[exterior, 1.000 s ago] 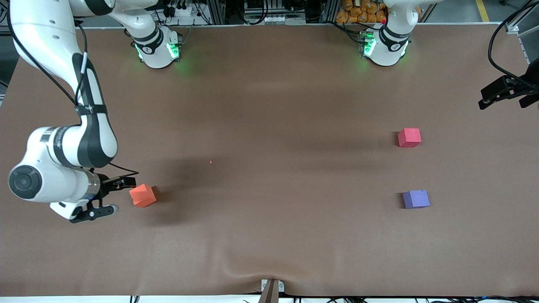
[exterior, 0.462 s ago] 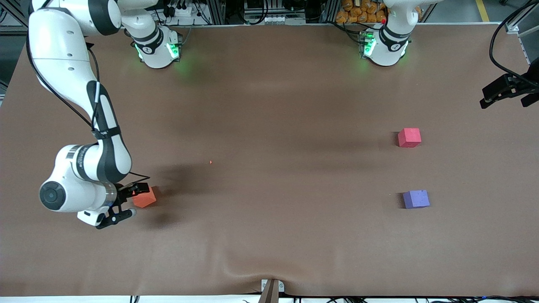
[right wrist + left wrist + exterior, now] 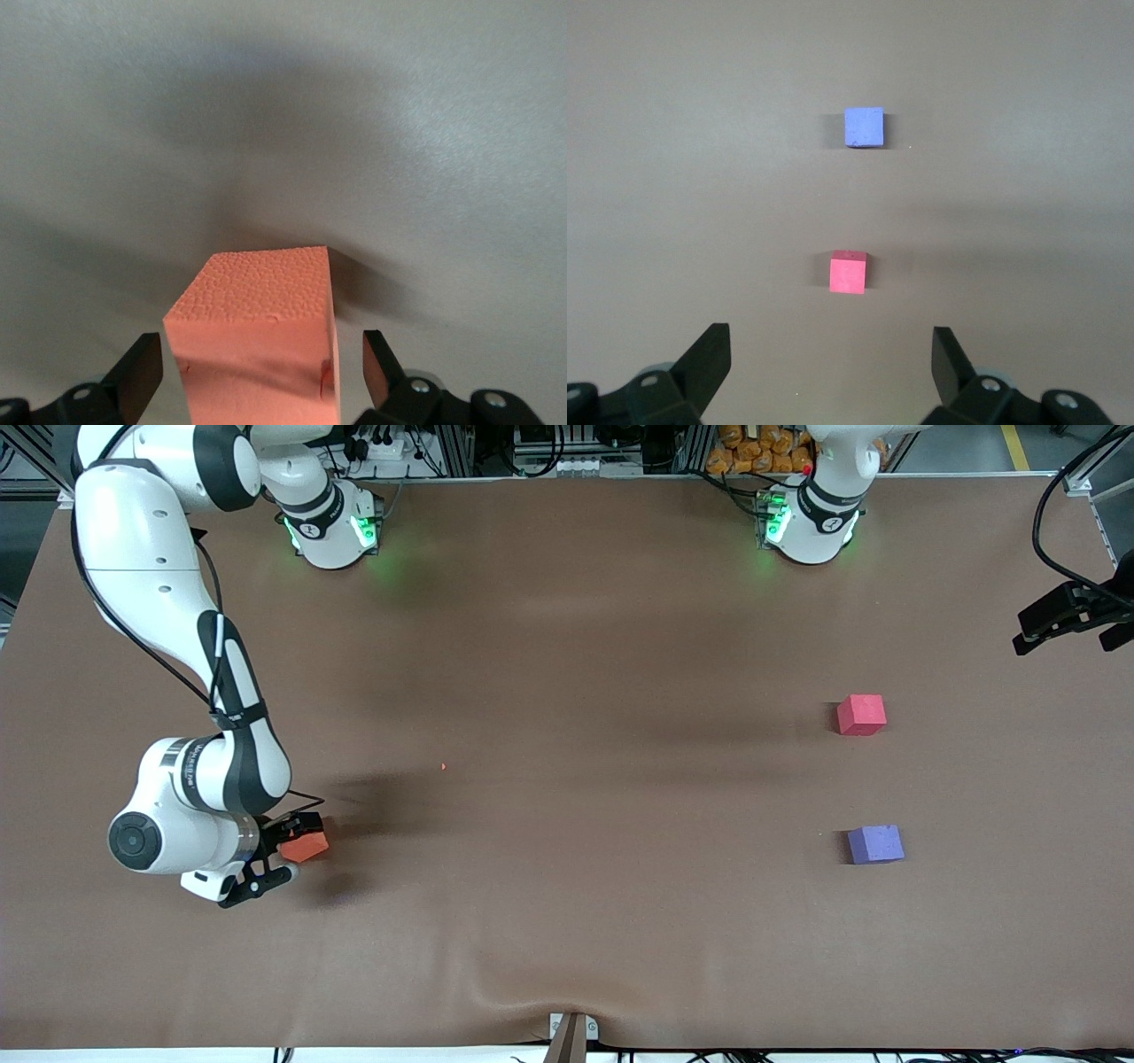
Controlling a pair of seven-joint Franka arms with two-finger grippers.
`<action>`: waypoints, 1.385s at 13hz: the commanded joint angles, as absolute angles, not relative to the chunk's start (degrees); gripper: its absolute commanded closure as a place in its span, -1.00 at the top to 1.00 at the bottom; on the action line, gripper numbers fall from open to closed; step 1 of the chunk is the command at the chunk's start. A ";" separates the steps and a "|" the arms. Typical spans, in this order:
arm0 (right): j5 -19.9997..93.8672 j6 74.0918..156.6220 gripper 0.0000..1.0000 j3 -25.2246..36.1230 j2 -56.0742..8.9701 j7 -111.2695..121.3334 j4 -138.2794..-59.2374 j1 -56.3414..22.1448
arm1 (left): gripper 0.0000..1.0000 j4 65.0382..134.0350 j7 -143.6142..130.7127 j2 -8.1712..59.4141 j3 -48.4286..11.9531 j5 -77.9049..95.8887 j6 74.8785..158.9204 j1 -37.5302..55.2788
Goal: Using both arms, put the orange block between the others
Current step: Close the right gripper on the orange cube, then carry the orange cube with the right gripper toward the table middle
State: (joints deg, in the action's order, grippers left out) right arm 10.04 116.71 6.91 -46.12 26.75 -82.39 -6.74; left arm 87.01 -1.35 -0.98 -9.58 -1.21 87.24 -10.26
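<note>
The orange block (image 3: pixel 307 847) lies on the brown table toward the right arm's end. My right gripper (image 3: pixel 287 854) is low around it and open, one finger on each side, with gaps showing in the right wrist view between the fingers and the orange block (image 3: pixel 259 297). The others stand toward the left arm's end: the red-pink cube (image 3: pixel 861 715) and, nearer the front camera, the purple cube (image 3: pixel 876 844). My left gripper (image 3: pixel 1063 634) hangs open and empty over that end's table edge. Its wrist view shows the red-pink cube (image 3: pixel 848 272), the purple cube (image 3: pixel 864 127) and the left gripper (image 3: pixel 830 354).
A tiny orange crumb (image 3: pixel 443 766) lies on the cloth mid-table. A metal bracket (image 3: pixel 571 1031) sits at the table's front edge, where the cloth is wrinkled. Both arm bases (image 3: pixel 330 527) glow green along the table's edge farthest from the front camera.
The right arm has swung toward the orange block and brought its open gripper around it. The block has not shifted. The left gripper has barely moved.
</note>
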 commanded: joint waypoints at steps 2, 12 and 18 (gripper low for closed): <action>10.81 117.95 0.88 6.86 -46.14 28.12 -84.28 -6.94 | 1.00 86.92 -0.88 -1.49 -9.93 -0.97 87.36 -12.57; 10.90 118.04 -0.27 6.86 -43.42 26.90 -79.72 -12.38 | 1.00 86.66 -0.70 -2.54 -9.93 -0.97 86.92 -12.74; 11.25 118.04 -0.28 6.33 -41.75 2.77 -79.19 -24.06 | 1.00 86.66 -0.70 -2.55 -9.93 -0.97 86.92 -13.53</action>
State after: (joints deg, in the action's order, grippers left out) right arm 10.39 118.18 6.05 -42.71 9.56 -78.68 -21.03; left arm 86.72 -1.35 -1.66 -9.56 -1.21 87.39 -12.27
